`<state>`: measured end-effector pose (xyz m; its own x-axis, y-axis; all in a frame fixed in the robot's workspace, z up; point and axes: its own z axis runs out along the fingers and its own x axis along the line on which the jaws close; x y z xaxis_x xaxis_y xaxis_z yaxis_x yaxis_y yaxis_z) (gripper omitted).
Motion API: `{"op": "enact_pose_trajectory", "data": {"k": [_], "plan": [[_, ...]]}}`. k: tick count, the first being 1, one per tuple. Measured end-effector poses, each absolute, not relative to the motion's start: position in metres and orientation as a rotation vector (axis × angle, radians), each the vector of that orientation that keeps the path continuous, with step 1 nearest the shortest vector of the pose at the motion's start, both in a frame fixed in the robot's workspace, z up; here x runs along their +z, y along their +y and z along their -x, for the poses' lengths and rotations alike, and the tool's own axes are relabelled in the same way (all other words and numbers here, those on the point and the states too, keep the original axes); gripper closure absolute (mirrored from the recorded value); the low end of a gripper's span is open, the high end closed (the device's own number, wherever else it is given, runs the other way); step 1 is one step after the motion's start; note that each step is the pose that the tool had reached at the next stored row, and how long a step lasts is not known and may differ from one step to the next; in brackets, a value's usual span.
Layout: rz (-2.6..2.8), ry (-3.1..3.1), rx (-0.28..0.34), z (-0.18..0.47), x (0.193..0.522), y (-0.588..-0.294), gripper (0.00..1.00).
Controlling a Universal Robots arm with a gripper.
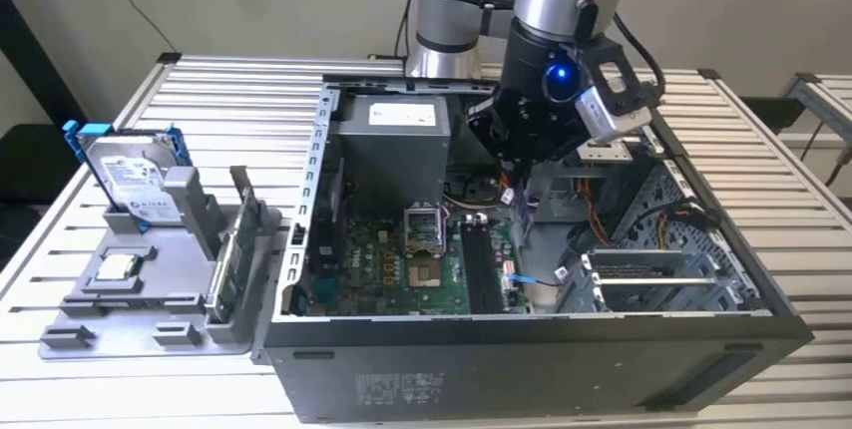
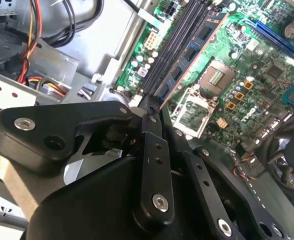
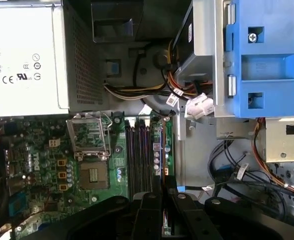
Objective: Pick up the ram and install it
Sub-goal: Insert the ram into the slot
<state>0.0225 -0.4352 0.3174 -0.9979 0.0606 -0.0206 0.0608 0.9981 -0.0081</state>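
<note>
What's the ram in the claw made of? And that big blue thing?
The ram in the claw looks like a thin, stiff circuit board, matte dark, with flat black chips on it. The blue bracket looks like moulded plastic: smooth, evenly coloured, slightly shiny.

The black end effector is up close, and its two fingers squeeze together on one end of the ram, a long thin stick with black chips and a red-looking edge. The ram points away from the fingers and runs along the long black slots on the green board, but it is hard to tell if it touches them. Beside the slots sits a square socket with a shiny metal frame, and red, yellow and black wires hang by the grey metal case.
</note>
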Motion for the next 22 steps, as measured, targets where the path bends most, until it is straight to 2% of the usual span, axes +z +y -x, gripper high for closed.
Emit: {"op": "enact_pose_trajectory", "data": {"k": [22], "plan": [[-0.120,3.109,-0.026,-0.023,0.285,-0.435,0.86]]}}
